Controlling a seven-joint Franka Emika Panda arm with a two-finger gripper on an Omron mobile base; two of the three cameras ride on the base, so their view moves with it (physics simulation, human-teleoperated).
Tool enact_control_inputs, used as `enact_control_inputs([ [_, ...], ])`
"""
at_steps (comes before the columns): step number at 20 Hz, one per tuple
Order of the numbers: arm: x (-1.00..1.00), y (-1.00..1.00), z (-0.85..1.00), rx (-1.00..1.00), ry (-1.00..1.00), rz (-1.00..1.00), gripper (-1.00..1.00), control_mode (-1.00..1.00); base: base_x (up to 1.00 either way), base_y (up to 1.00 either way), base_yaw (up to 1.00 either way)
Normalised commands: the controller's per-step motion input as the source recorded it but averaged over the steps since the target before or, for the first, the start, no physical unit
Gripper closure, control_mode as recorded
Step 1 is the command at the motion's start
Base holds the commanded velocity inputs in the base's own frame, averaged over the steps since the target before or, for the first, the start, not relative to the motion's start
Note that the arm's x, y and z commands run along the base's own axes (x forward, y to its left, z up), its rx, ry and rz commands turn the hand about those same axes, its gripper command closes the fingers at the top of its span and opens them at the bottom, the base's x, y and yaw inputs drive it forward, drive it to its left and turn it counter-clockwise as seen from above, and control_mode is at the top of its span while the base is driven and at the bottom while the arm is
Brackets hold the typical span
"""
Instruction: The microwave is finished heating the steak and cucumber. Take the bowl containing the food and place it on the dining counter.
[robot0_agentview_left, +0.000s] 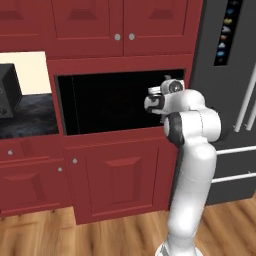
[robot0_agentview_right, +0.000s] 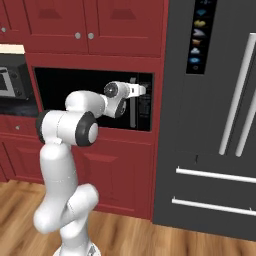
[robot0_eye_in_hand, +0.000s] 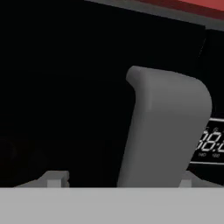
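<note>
Fingers show as two small grey tips low in the hand view, set wide apart with the top of the door handle rising between them — spread open, then, and gripping nothing; whether either pad touches the bar yet I cannot tell. Seen from the right base view, the gripper sits right at the upper end of that long vertical bar, on the right side of the microwave. From the left base view the hand is up against the black glass front near its right edge, with the white arm rising beneath it.

The microwave door looks shut: its front is a flat dark pane, and a lit clock display glows just beside the handle. The bowl with the steak and cucumber is presumably behind that door, hidden by the glass.

So the step in hand is the very first one — getting the door open. Next the jaws would need to close squarely on the bar, then pull outward along the door's arc, probably hinged on the left, without slipping off the rounded top end.
</note>
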Motion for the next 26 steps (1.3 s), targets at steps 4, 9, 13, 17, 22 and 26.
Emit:
enact_control_inputs([
  [4,0.44,-0.27,0.00,0.00,0.07,0.05,-1.00,-1.00,0.00,0.00,0.00],
  [9,0.00,-0.04,0.00,0.00,0.01,0.01,1.00,-1.00,0.00,0.00,0.00],
  [13,-0.05,0.00,0.01,0.00,0.00,0.00,1.00,-1.00,0.00,0.00,0.00],
  [17,-0.49,0.10,0.66,0.03,0.00,0.00,1.00,-1.00,0.00,0.00,0.00],
  [22,-0.91,0.22,1.00,0.00,0.00,0.00,1.00,-1.00,0.00,0.00,0.00],
  [26,-1.00,0.30,1.00,0.00,0.02,0.00,1.00,-1.00,0.00,0.00,0.00],
])
